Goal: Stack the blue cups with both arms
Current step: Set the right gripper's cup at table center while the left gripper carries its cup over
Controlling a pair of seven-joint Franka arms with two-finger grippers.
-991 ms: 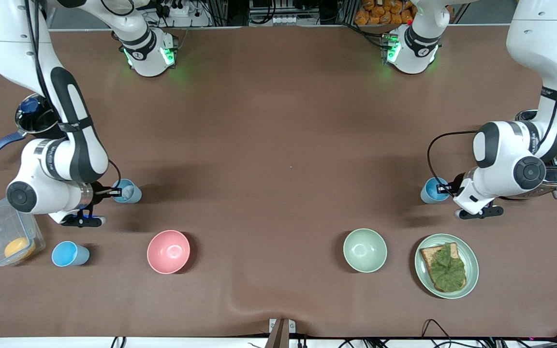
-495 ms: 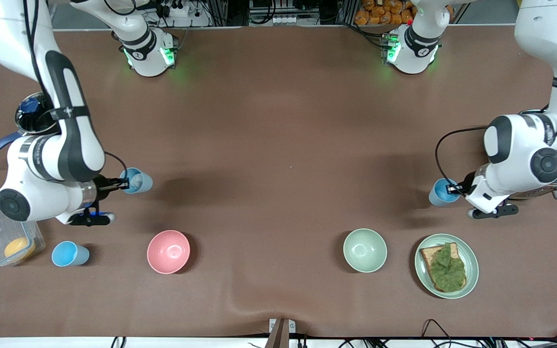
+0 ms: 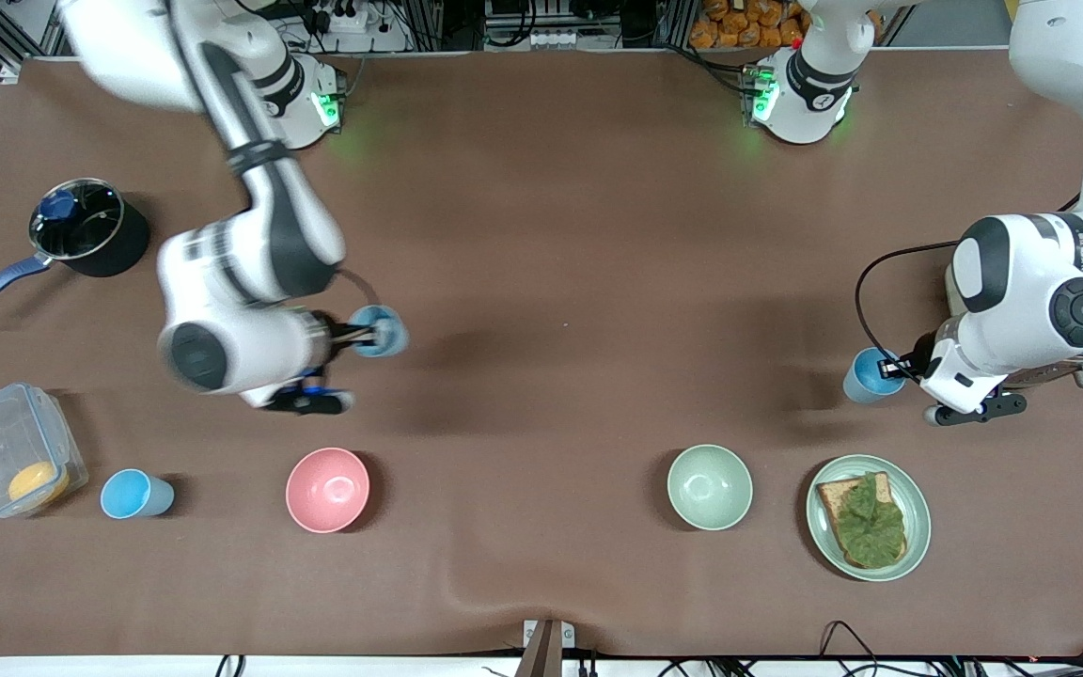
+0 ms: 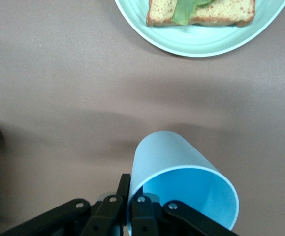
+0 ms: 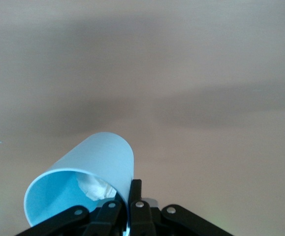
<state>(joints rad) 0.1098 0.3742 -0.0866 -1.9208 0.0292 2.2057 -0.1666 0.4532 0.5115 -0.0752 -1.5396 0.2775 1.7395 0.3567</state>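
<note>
Brown cloth-covered table (image 3: pixel 541 235), wrinkled at 6 o'clock near a small metal bracket (image 3: pixel 544 642). Evenly lit from above, soft shadows. At 12 o'clock, along the table's edge, metal framing, cables and a power strip (image 3: pixel 339 17); orange-brown packets (image 3: pixel 744 21) at 1 o'clock.

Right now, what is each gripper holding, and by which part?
Left gripper pinches a light-blue plastic cup by its rim; right gripper pinches another blue cup, white patch inside, by its rim.
</note>
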